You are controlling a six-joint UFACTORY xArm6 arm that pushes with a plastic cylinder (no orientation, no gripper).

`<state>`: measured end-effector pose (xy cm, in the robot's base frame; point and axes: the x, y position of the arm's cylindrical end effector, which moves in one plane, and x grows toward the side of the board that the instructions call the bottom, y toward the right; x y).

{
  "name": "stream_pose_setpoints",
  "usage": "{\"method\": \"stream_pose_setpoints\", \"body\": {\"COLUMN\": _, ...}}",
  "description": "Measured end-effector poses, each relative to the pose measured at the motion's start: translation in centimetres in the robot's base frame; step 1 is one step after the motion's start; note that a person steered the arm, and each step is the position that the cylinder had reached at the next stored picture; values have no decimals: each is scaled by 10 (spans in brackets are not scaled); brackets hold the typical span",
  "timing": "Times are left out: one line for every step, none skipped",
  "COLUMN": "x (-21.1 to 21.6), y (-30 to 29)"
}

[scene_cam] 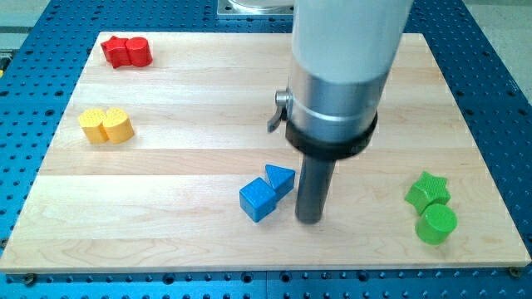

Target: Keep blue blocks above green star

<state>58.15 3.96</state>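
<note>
A blue cube point(258, 200) and a blue triangle block point(280, 178) lie touching each other below the middle of the wooden board point(191, 108). A green star point(427, 191) sits near the view's right edge, with a green cylinder point(435, 223) touching it just below. My tip point(310, 220) rests on the board just right of the blue cube and below the blue triangle, a small gap away. The green star is far to the tip's right. The blue blocks sit at about the same height in the view as the green star.
A red block point(126, 51) lies at the board's top left. A yellow block point(106, 125) lies at the left. The arm's wide grey body point(341, 66) hides part of the board's top middle. The blue perforated table point(499, 83) surrounds the board.
</note>
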Motion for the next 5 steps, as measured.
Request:
{"method": "stream_pose_setpoints", "body": {"x": 30, "y": -66}}
{"method": "stream_pose_setpoints", "body": {"x": -6, "y": -67}}
{"method": "stream_pose_setpoints", "body": {"x": -40, "y": -33}}
{"method": "stream_pose_setpoints", "body": {"x": -87, "y": -11}}
{"method": "stream_pose_setpoints", "body": {"x": -121, "y": 26}}
